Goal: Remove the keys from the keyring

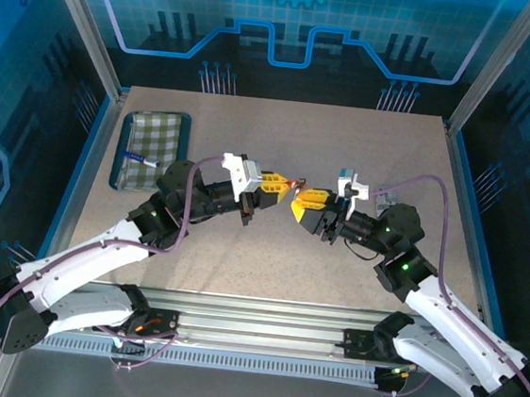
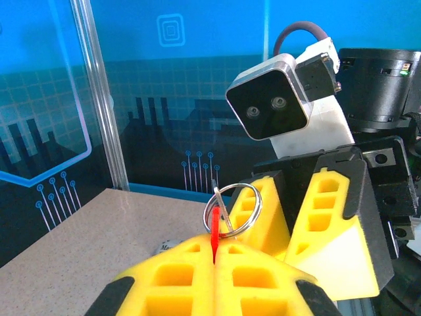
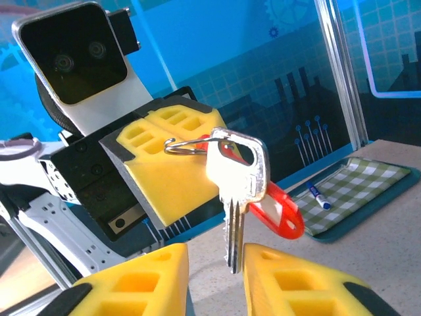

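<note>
Tabletop (image 1: 268,256) is speckled beige laminate, with a checked green tray (image 1: 163,131) at its far left. Above it the left end effector (image 2: 214,257) — ribbed yellow foam pads pressed together — clamps the red plastic tag (image 2: 214,238) of the keyring (image 2: 235,207), a thin steel split ring held in mid-air. The right end effector (image 3: 216,263) stands apart, its pads flanking the blade tip of the flat, notched silver key (image 3: 237,168). Closing on so little smooth metal, it may slip — or a straight pull may wrench the tag loose instead of threading the key off the coil.
</note>
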